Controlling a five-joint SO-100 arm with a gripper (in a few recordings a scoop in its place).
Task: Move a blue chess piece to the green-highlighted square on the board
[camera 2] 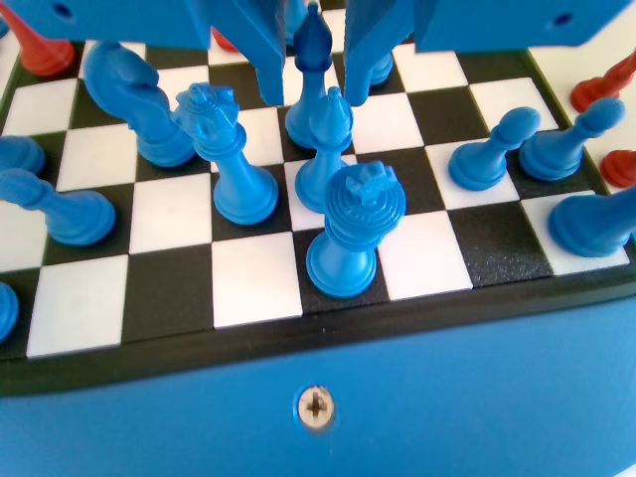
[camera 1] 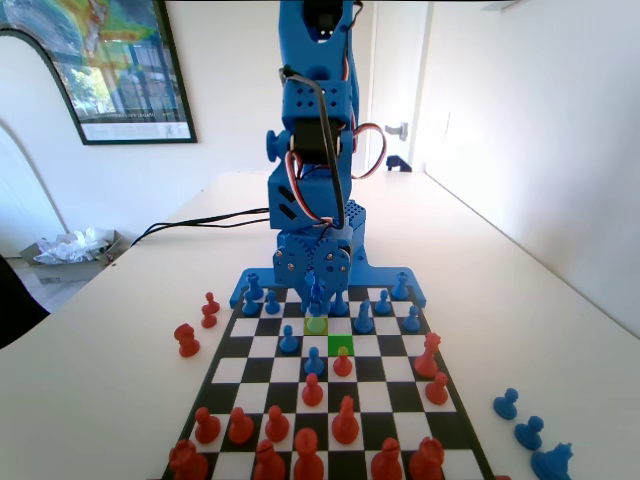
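Tall blue pieces (camera 2: 355, 234) crowd near row; gripper (camera 2: 313, 84) spread around blue chess piece (camera 2: 311, 75).

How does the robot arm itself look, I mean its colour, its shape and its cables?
The arm is bright blue plastic, built from blocky segments stacked above a wider blue base. Black motor housings sit between the segments. Thin red, black and white wires loop along its side, and a black cable runs from it across the table. In the wrist view the pincer has two flat blue jaws.
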